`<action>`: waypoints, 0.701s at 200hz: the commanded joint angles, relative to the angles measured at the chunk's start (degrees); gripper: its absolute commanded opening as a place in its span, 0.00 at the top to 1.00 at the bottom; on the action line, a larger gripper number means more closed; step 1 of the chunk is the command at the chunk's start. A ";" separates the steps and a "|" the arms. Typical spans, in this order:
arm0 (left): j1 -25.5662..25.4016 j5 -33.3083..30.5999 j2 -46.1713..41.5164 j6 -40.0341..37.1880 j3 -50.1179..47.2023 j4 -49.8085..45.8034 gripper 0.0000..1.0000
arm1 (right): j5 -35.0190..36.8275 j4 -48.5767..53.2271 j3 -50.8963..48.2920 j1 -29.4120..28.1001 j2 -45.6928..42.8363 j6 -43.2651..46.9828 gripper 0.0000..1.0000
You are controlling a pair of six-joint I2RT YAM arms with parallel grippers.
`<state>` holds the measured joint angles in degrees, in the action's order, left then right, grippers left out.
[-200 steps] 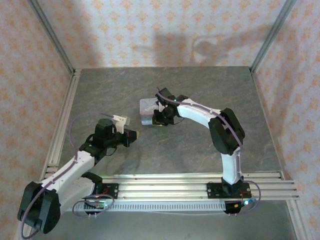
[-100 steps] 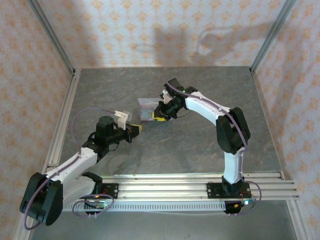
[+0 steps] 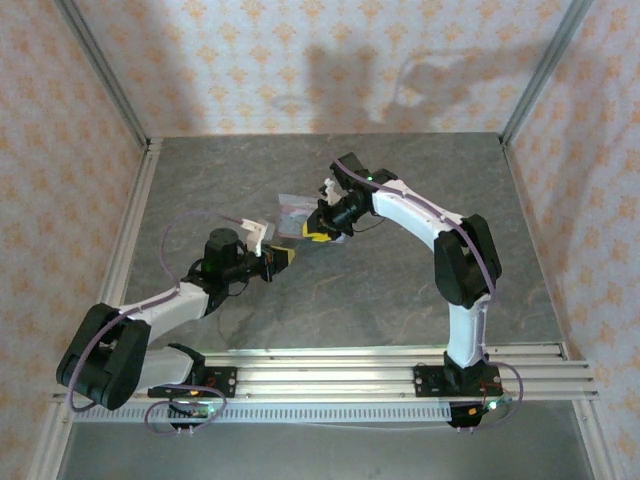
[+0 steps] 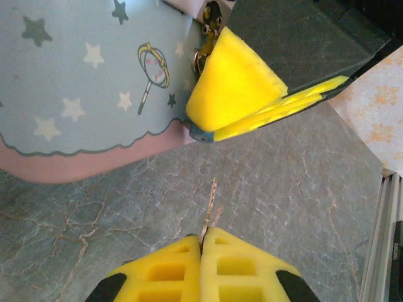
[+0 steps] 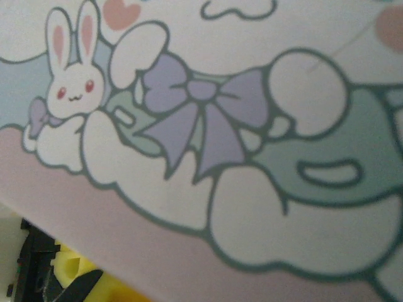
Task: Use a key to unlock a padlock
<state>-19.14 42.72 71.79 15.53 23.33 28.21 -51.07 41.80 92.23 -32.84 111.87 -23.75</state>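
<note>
Key (image 4: 210,204) stuck out thinly from the tightly closed left gripper (image 4: 201,246), above the grey marbled tabletop (image 3: 400,290). At the pastel tin (image 4: 82,94), the right gripper (image 3: 317,235) pinched the padlock (image 4: 198,133), a dark-blue sliver. Peach patterned walls (image 3: 300,60) enclosed the table.

A light-blue and pink tin (image 4: 82,94) printed with stars, seemingly tilted, above the grey marbled table (image 4: 126,207).

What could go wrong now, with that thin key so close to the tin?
1. The key sticks out of the shut left gripper, held by its end only; a bump could twist it or knock it loose.
2. The padlock is almost hidden between the right gripper's fingers, so the key may miss its keyhole and jab the tin instead.
</note>
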 commanded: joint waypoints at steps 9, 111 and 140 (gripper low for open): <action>-0.55 1.89 1.80 0.26 2.50 3.78 1.00 | -2.08 -0.03 2.61 -0.03 -2.17 0.88 1.00; -1.34 1.60 6.40 2.13 4.00 6.59 1.00 | -2.81 -2.31 0.77 -0.03 -2.88 -0.97 1.00; -1.34 0.97 7.43 2.84 4.07 7.08 1.00 | -2.64 -2.49 0.76 -0.03 -3.23 -1.13 1.00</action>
<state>-20.27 43.55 78.54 17.34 25.93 32.08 -51.77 41.98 92.25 -32.84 111.87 -24.69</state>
